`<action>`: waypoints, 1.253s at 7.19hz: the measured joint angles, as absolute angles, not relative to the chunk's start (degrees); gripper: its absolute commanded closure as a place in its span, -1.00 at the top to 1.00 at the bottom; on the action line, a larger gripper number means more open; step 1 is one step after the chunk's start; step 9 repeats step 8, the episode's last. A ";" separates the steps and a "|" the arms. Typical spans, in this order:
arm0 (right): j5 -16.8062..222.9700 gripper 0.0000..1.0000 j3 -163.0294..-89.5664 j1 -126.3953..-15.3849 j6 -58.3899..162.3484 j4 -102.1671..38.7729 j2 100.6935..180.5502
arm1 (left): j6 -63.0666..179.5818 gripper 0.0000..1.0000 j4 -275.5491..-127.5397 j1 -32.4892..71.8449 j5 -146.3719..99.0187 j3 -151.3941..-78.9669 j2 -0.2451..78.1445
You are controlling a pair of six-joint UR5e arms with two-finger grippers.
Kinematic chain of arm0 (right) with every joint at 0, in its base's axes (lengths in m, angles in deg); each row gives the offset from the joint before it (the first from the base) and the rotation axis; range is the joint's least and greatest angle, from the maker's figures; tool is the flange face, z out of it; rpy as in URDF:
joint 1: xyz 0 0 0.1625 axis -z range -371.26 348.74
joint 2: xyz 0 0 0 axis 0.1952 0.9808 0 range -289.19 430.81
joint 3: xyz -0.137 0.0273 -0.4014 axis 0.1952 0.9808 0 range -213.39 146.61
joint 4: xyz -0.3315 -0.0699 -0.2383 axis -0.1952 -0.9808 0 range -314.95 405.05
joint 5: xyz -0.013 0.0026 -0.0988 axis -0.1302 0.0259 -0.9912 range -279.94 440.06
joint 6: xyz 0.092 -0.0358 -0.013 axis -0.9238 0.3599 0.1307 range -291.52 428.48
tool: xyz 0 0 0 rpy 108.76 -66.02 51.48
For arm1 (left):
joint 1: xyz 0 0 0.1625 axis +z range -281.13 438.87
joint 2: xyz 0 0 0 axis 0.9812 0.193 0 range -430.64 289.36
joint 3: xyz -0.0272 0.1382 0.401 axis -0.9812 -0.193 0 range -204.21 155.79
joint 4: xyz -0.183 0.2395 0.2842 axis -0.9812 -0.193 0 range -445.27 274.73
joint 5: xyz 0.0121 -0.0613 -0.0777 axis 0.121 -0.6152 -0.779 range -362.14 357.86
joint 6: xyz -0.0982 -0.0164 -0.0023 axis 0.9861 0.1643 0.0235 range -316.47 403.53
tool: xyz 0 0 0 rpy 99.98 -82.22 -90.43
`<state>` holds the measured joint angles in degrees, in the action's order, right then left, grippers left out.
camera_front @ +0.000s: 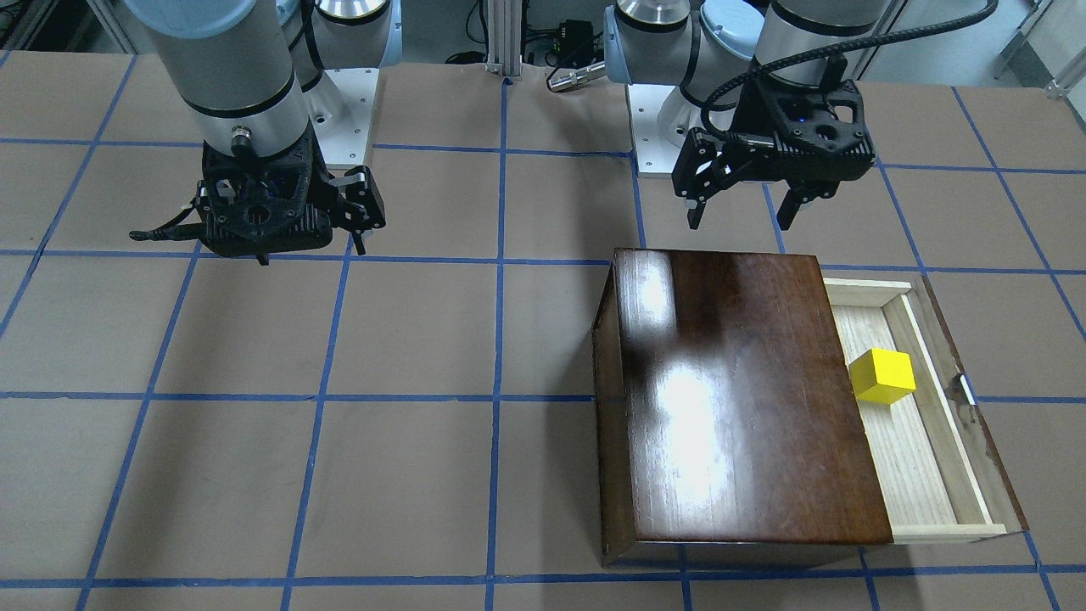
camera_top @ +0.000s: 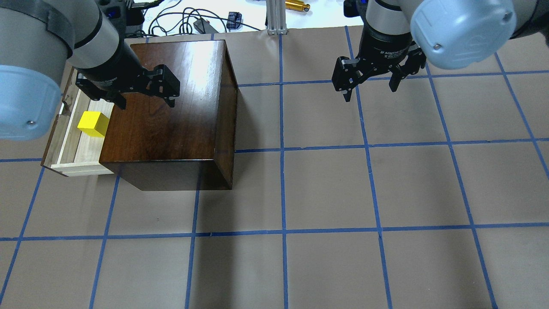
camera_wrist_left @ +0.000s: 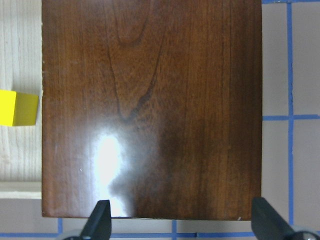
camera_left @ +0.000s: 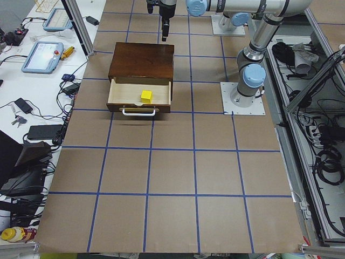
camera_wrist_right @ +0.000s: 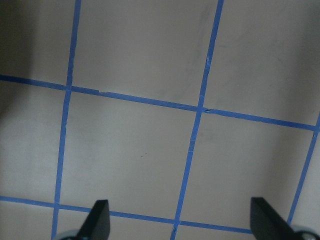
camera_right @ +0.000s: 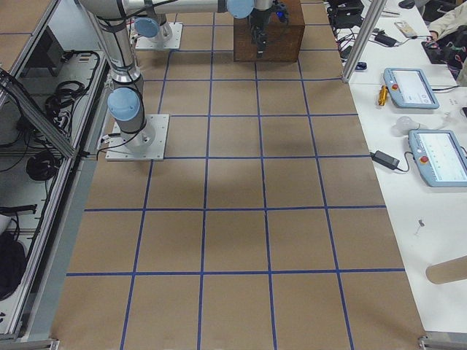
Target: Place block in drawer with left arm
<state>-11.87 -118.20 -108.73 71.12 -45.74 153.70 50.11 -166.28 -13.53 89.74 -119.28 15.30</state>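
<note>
The yellow block [camera_front: 882, 376] lies inside the pulled-out drawer [camera_front: 906, 462] of the dark-brown box [camera_front: 738, 399], touching nothing but the drawer floor. It also shows in the overhead view [camera_top: 92, 123], the exterior left view [camera_left: 146, 96] and at the left edge of the left wrist view [camera_wrist_left: 17, 107]. My left gripper [camera_top: 146, 103] is open and empty. It hovers above the box's top [camera_top: 180, 120], apart from the block. Its fingertips [camera_wrist_left: 100, 220] frame the box's edge. My right gripper [camera_top: 370, 92] is open and empty above bare table, far from the box.
The table is covered in brown paper with a blue tape grid [camera_top: 283, 231]. The drawer's metal pull [camera_left: 138, 112] sticks out on the robot's left side. Cables and small tools [camera_top: 201, 23] lie past the far edge. The arm bases [camera_front: 348, 110] stand at the robot's edge.
</note>
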 measured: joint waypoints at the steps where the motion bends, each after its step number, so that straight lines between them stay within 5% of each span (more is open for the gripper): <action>1: -11.87 1.00 -118.21 -108.73 71.12 -45.74 153.70 | 51.19 1.00 -166.40 -13.75 89.76 -119.12 15.33; 9: -11.87 1.00 -118.21 -108.73 71.15 -45.74 153.69 | 50.96 1.00 -166.54 -13.74 89.79 -118.96 15.36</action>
